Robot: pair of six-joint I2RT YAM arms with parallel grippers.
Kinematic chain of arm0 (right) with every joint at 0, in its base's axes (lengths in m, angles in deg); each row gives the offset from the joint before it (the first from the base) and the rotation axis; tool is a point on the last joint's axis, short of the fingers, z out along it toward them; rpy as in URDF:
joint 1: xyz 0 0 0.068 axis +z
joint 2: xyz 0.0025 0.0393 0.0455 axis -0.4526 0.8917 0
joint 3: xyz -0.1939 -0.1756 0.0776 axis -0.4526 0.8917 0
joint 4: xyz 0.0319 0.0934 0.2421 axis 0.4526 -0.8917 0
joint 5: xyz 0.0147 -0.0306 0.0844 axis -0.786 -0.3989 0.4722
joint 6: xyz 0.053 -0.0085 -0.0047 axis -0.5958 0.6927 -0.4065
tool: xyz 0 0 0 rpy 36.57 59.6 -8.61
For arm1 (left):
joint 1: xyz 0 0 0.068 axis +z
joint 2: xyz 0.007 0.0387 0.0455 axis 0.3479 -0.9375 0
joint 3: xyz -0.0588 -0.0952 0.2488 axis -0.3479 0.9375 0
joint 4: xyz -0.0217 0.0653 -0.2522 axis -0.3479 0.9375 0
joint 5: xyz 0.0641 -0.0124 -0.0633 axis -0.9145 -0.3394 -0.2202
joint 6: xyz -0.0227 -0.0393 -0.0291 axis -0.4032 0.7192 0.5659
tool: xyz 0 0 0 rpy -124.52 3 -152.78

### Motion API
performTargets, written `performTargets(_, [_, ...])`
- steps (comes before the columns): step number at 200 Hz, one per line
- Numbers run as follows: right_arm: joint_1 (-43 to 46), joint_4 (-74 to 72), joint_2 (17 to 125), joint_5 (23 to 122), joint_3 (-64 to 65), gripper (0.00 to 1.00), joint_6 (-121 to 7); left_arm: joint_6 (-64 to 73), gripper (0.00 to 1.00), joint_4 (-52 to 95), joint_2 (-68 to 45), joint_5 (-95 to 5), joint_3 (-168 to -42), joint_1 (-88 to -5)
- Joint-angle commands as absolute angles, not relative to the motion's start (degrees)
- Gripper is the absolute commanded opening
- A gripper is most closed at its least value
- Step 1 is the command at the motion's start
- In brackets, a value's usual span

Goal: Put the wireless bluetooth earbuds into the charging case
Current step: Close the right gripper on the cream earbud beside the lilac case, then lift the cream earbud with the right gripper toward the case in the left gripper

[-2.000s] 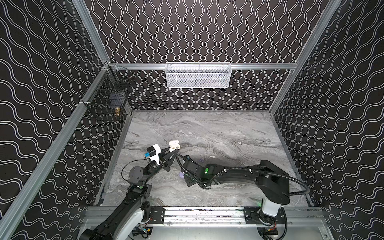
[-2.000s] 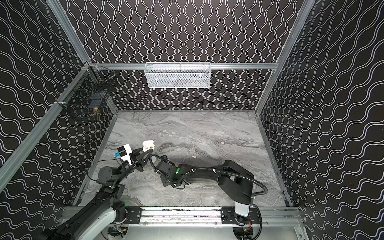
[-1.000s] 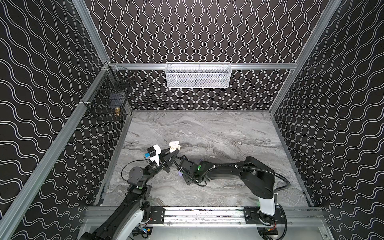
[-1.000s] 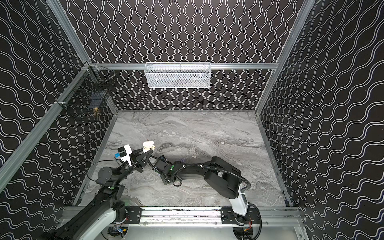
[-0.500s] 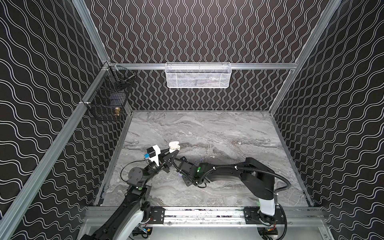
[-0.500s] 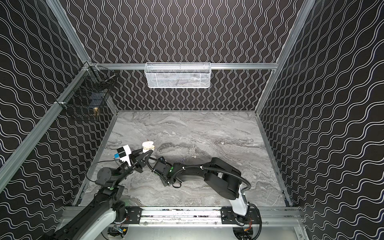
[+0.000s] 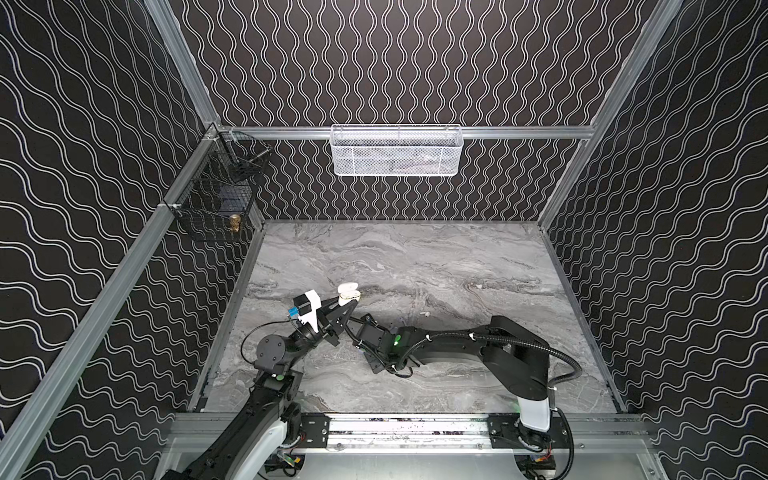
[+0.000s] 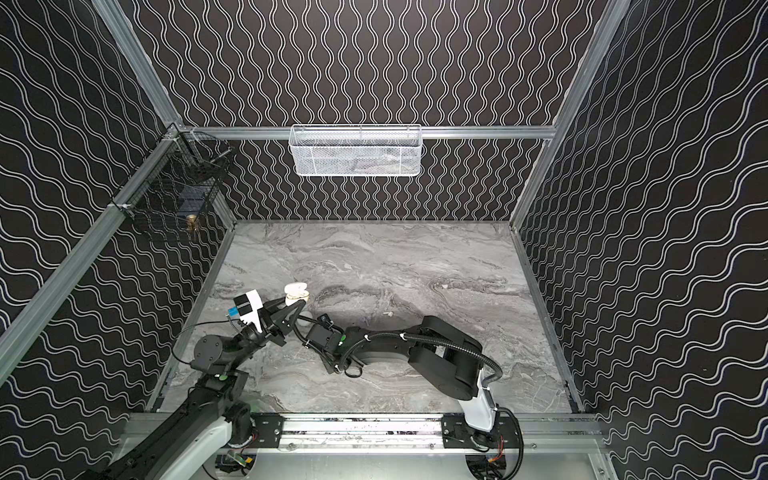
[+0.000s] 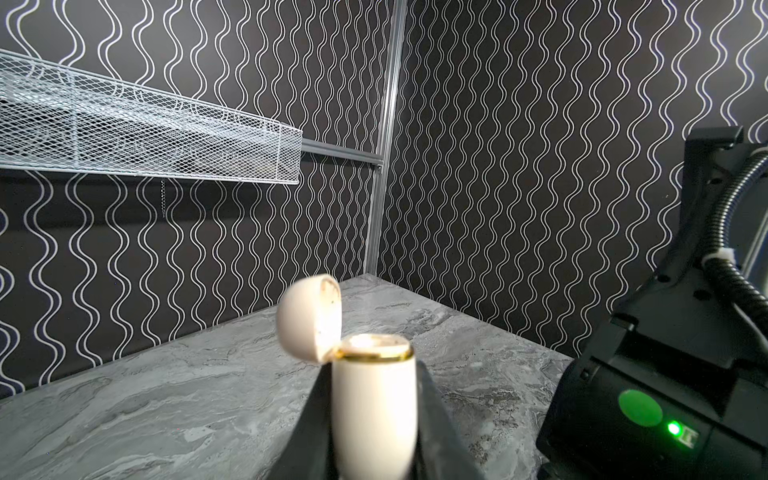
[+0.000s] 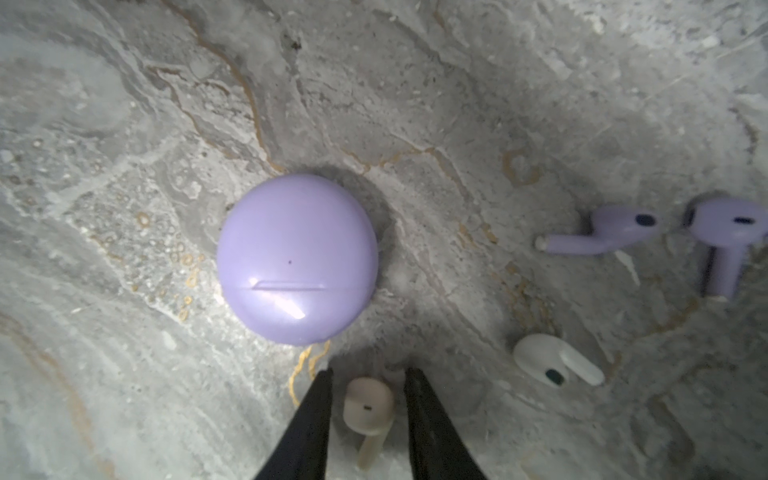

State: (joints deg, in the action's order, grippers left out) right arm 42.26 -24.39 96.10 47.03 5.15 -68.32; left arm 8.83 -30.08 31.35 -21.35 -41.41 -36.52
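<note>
Right gripper [image 10: 369, 374]: jaws parted, straddling a cream earbud [image 10: 368, 407] on the table [image 10: 124, 124], a gap visible each side; its stem lies along the fingers [image 10: 307, 424], pointing back up the gripper. Just beyond sits a closed lavender case [image 10: 297, 259]. Left gripper [image 9: 374, 374] clamps the open cream charging case [image 9: 374, 415] upright, close alongside.

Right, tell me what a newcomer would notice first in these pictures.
The cream charging case, lid flipped open, stands clamped in the left gripper, left of the middle of the table. Just beside it, the right gripper holds open jaws either side of a cream earbud lying on the marble, next to a closed lavender case, two lavender earbuds and a white earbud.
</note>
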Motion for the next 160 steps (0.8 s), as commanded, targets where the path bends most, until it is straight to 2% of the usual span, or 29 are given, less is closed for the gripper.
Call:
performTargets(1, [42.6, -28.5, 95.9, 48.1, 5.7, 0.33, -69.1, 8.6, 0.0, -30.0, 31.3, -21.4, -41.6, -36.6])
performTargets(98, [42.7, -28.0, 95.6, 47.4, 5.8, 0.21, -69.6, 8.7, 0.0, -30.3, 31.4, -21.3, -41.5, -36.5])
performTargets(121, [42.8, -25.0, 92.0, 46.4, 8.8, 0.19, -70.0, 8.5, 0.0, -30.7, 31.7, -21.4, -41.3, -36.6])
performTargets(160, [42.7, -23.2, 78.6, 39.0, 13.4, 0.17, -70.6, 7.6, 0.0, -38.9, 30.6, -20.5, -38.7, -36.5])
